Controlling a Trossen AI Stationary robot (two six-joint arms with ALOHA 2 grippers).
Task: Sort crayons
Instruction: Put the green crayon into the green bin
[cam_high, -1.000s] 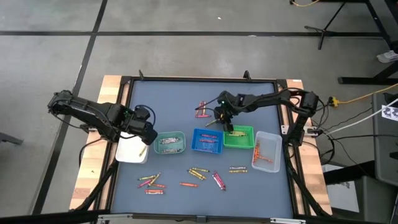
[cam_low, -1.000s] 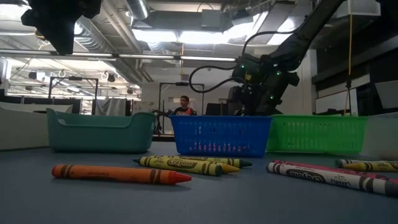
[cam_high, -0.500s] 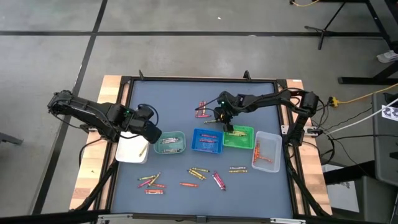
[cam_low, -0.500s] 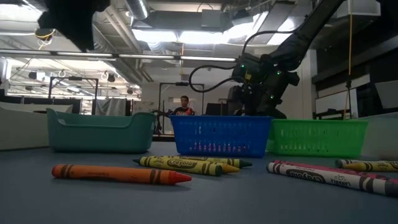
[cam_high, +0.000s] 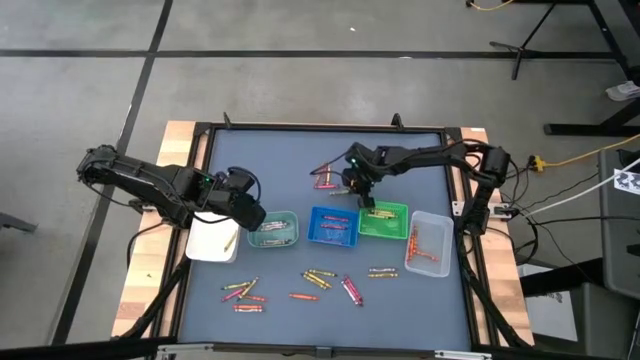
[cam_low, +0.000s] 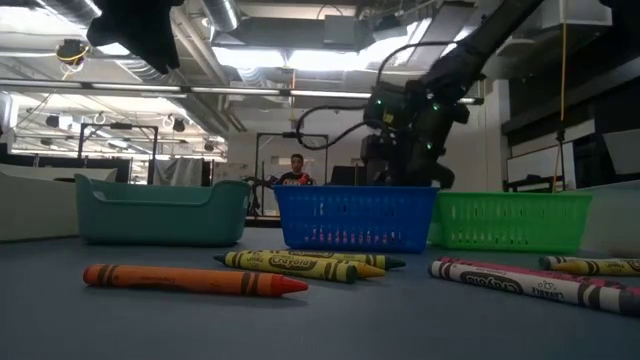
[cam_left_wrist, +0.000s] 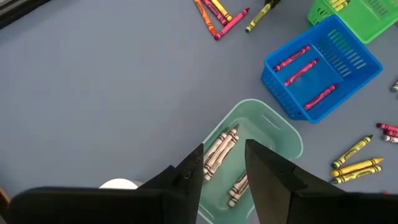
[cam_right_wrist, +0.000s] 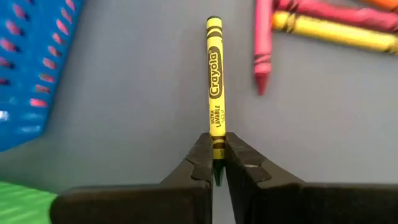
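Desk (cam_high: 280, 160): dark grey top in a black frame; carries every item below.

Left arm: reaches in from the desk's left side. Left claw (cam_left_wrist: 225, 163) hovers with its fingers spread and nothing between them, directly over the teal tray (cam_high: 273, 230), which holds grey crayons (cam_left_wrist: 221, 151).

Right arm: stretches from the desk's right side toward the middle. Right claw (cam_right_wrist: 213, 163), fingers pressed together, pinches one end of a yellow crayon (cam_right_wrist: 215, 81); the rest of the stick projects straight ahead of the fingertips.

Trays: white tray (cam_high: 205, 243) just outboard of the left claw; blue tray (cam_high: 334, 225) with pink crayons between the two claws; green tray (cam_high: 384, 221) just beside the right claw, already holding yellow-wrapped sticks; clear tray (cam_high: 428, 243) beyond it, holding reddish ones.

Crayons, unsorted: a small cluster (cam_high: 324, 175) of pink, yellow and orange lies just ahead of the right claw; several more groups (cam_high: 318, 278) lie well apart from both claws, toward the desk's front edge.

Handling note, step in hand: carrying the yellow crayon to its tray, probably the green one. The hold is at the very end, so the stick could pivot or slip; lift level, move slowly, clear the tray's rim, and release low inside.
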